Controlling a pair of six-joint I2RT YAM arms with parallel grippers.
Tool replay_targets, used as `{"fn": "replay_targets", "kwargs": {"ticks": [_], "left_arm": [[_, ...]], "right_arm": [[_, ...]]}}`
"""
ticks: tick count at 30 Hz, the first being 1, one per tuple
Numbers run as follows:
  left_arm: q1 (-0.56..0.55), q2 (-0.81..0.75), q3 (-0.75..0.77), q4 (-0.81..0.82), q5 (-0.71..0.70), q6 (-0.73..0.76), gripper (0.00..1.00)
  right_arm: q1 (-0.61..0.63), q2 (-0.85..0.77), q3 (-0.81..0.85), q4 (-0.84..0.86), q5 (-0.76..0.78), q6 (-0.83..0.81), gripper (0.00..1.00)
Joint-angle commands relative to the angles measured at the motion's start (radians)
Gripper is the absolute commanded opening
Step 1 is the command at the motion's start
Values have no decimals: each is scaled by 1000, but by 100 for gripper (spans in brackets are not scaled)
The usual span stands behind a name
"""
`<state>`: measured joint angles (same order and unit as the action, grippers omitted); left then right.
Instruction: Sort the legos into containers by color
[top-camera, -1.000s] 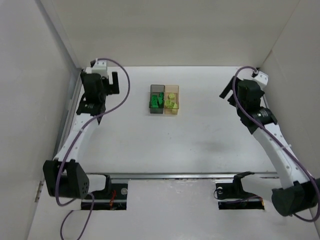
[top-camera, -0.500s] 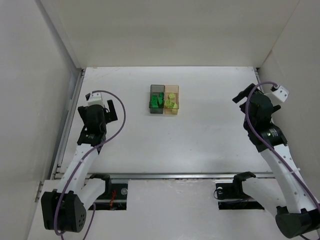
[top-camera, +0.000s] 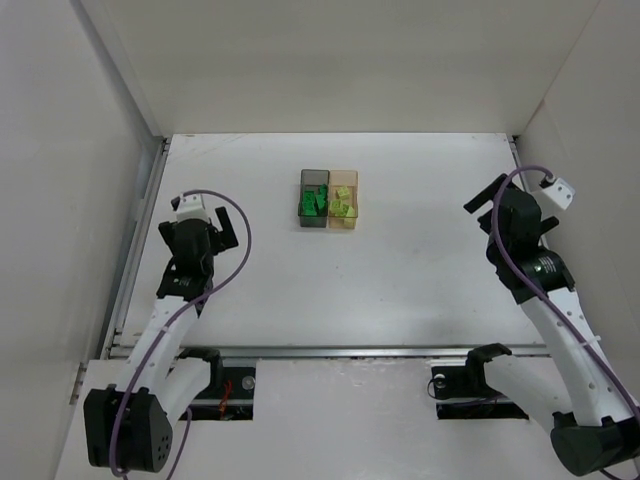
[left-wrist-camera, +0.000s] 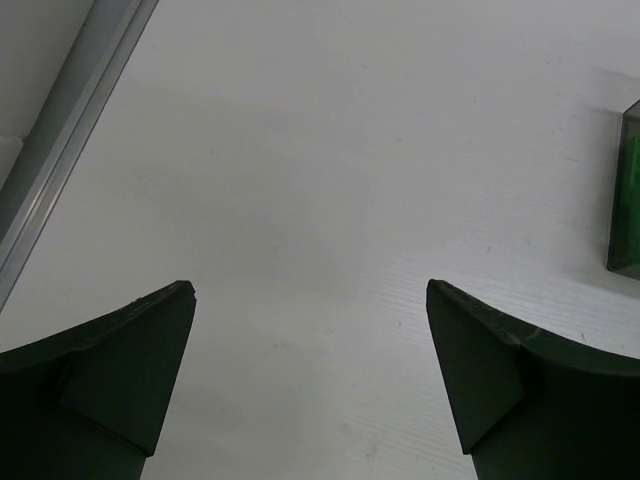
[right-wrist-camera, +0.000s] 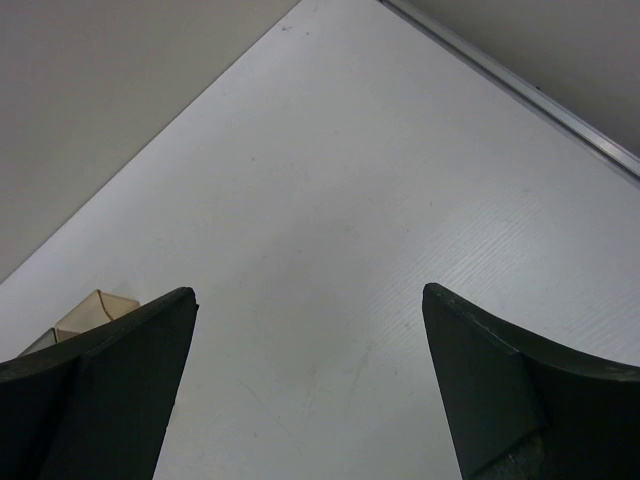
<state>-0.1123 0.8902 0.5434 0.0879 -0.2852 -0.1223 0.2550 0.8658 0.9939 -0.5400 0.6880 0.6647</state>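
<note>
Left hand (left-wrist-camera: 310, 292) and right hand (right-wrist-camera: 308, 292) gape empty, well apart from grey bin (top-camera: 314, 222) and tan bin (top-camera: 344, 224)

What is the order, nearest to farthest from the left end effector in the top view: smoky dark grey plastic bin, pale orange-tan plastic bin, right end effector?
From the left end effector:
1. smoky dark grey plastic bin, left one of the pair.
2. pale orange-tan plastic bin, beside it, on its right.
3. right end effector, far right.
</note>
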Motion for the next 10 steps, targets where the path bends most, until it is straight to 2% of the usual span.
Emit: {"fn": "replay_targets", "kwargs": {"ticks": [1, 10], "left_arm": [[-6, -31, -20, 62, 26, -31, 100], [-6, -33, -53, 92, 106, -54, 100]], "right_arm": [[-2, -22, 45, -8, 7, 18, 99], [-2, -33, 54, -63, -24, 78, 99]]}}
